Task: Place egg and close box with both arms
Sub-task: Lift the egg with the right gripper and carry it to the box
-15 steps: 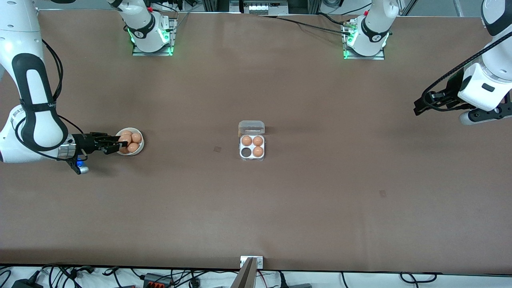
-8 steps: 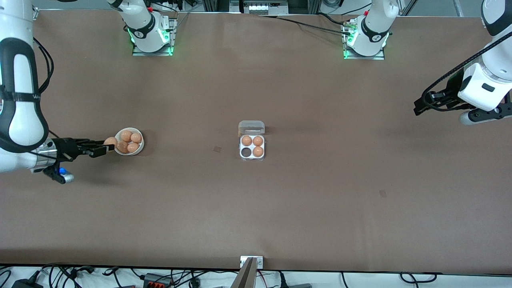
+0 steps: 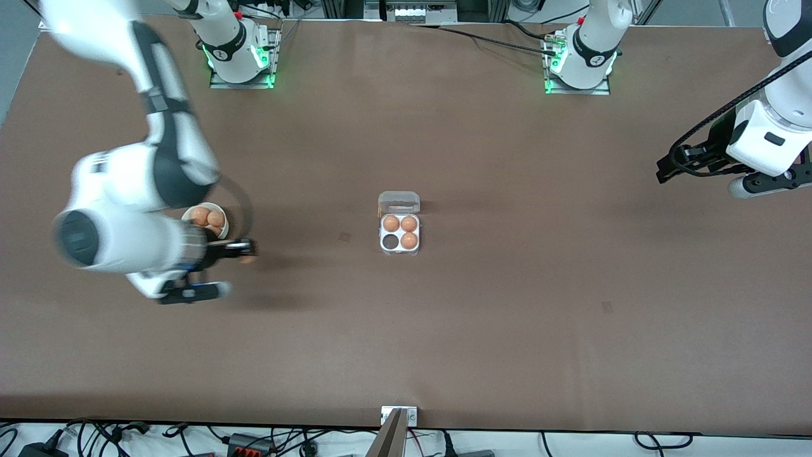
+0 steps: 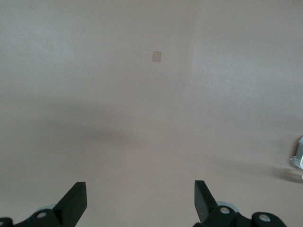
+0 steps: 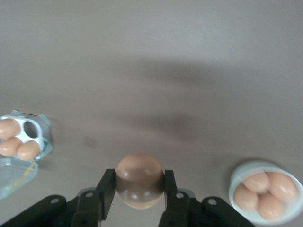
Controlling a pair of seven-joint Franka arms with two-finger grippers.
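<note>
Aloft over bare table just beside the white bowl: right gripper, clamped tight on the egg. More eggs resting in the bowl. Midway along the table, well apart from the bowl: the box, lid thrown open, three cells filled, one cell nearer the front camera vacant. Waiting over the left arm's end of the table: left gripper, fingers spread wide, holding nothing.

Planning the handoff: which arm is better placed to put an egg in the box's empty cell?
Right. The right gripper already holds the egg beside the bowl; the left gripper waits open, away from the box.
</note>
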